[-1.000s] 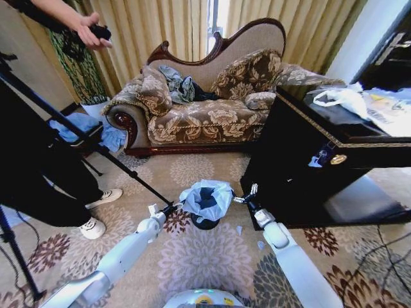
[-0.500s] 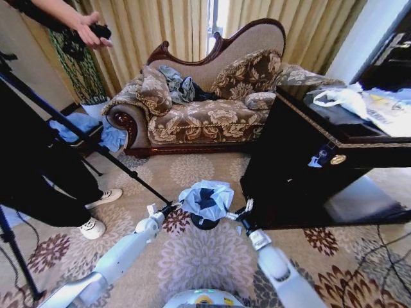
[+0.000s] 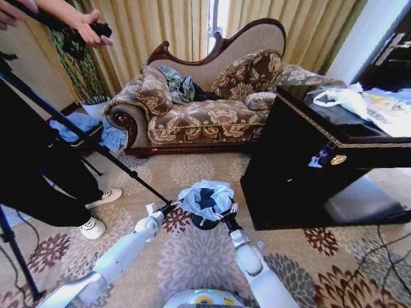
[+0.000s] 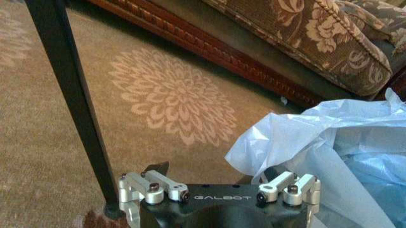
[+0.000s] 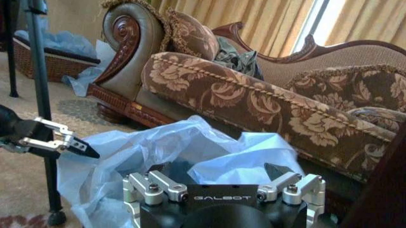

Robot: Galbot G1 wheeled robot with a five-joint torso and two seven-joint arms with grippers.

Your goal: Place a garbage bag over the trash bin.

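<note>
Bag's draped on the bin, but it still needs spreading round the rim

The garbage bag [image 3: 207,194] sits bunched over the trash bin [image 3: 204,222] on the carpet [image 3: 192,256] in front of the sofa [image 3: 205,109]; I'd call it half done; my left gripper [image 3: 174,205] is at the bag's left edge, fingers spread, holding nothing; my right gripper [image 3: 227,211] is low at its near-right edge, fingers also parted.

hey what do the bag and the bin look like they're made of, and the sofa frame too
The bag: thin pale blue-white plastic film, crinkled and slightly see-through. The bin: plain black, probably plastic, though little shows under the bag. The sofa frame: dark carved wood by its scrolled arm, with a glossy polished finish.
</note>
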